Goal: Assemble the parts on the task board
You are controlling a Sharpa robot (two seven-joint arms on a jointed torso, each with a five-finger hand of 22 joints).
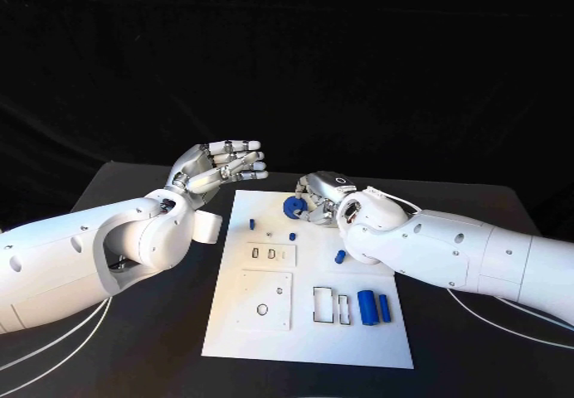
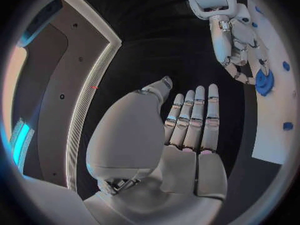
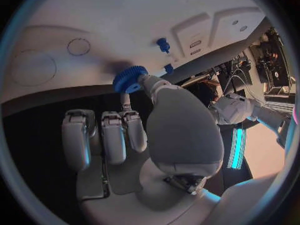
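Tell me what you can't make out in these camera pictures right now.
- Head view: the blue gear is partly covered by the right robot hand; its seating on the task board is unclear.
- Right wrist view: the gear's underside is hidden by the thumb.
- Head view: the small blue peg is too small to identify.

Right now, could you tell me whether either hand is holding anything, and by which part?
The right hand pinches the blue gear by its toothed rim, at the far end of the task board. The left hand holds nothing, fingers apart.
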